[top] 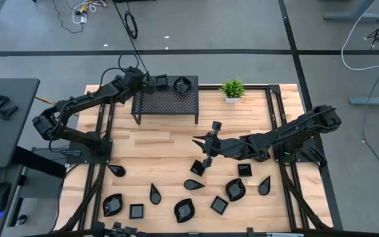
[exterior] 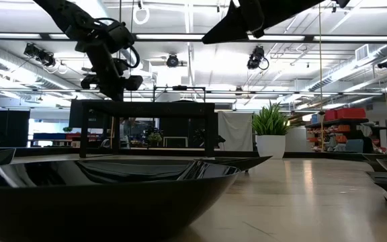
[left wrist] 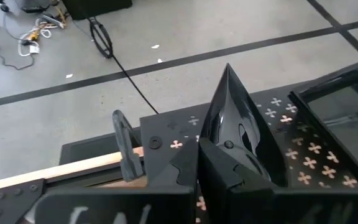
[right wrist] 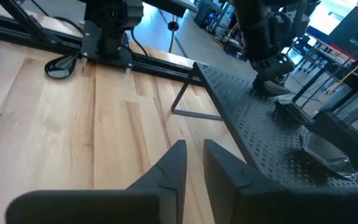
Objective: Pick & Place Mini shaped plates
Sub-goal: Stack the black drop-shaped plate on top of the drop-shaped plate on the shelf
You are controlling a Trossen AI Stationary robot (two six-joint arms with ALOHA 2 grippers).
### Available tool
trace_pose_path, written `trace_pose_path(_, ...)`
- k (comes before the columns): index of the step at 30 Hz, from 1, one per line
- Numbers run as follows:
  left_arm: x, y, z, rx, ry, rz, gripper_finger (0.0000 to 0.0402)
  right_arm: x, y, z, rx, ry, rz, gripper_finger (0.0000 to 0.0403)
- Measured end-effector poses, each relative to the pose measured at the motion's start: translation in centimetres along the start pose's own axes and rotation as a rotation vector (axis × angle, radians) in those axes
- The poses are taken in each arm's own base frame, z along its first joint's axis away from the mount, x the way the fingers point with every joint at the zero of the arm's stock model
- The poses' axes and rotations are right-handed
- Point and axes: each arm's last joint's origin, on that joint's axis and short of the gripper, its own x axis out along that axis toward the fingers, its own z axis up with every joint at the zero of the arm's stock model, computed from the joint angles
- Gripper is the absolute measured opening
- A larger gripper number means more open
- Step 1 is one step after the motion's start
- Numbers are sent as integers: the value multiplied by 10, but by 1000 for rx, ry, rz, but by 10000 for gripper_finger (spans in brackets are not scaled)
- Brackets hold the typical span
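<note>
The bench [top: 170, 141], a pale wooden top, is carrying everything. At its twelve o'clock edge the black mesh rack [top: 165, 100] is standing with two dishes already on it, a square one [top: 160, 81] and a rounded one [top: 182, 83]. The remaining mini shaped plates [top: 183, 209] are lying scattered along the six o'clock side, teardrops, squares and wavy rounds, well apart from the rack.

The left pincer [left wrist: 229, 146] is hovering over the rack's ten o'clock corner with its fingers clamped together on the rim of a teardrop plate [left wrist: 232, 118], point upward. The right pincer [top: 210, 139] is working near the bench's centre; a dark plate [top: 199, 166] is showing just beside its tip, but from above it is hard to say whether that plate is being held, and its own camera is showing the fingers only slightly apart with nothing plainly between them.

These plates are looking glossy, rigid and light, probably ceramic or melamine, so slippery and likely to chip if dropped. The raised rim is offering the best hold, pinched across its thin edge near the broad end, and each plate is wanting a gentle set-down on the mesh.
</note>
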Motion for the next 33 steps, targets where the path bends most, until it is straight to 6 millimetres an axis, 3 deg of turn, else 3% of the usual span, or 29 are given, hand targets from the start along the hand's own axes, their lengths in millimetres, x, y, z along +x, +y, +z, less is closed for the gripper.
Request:
trace_pose_path(10, -5, -1, 1, -1, 5, -53, 105, 0, 0, 2, 10, -19, -4, 56)
trace_pose_path(14, -11, 3, 4, -12, 2, -91, 121, 0, -1, 2, 10, -18, -4, 56)
trace_pose_path(17, -11, 9, 6, -21, 9, -79, 108, 0, -1, 2, 10, -19, -4, 56)
trace_pose_path(27, -7, 15, 6, -24, 32, -95, 9, 1, -2, 2, 12, -18, -9, 56)
trace_pose_path(33, -7, 14, 6, -11, 34, -102, 13, 1, -2, 2, 13, -19, -9, 56)
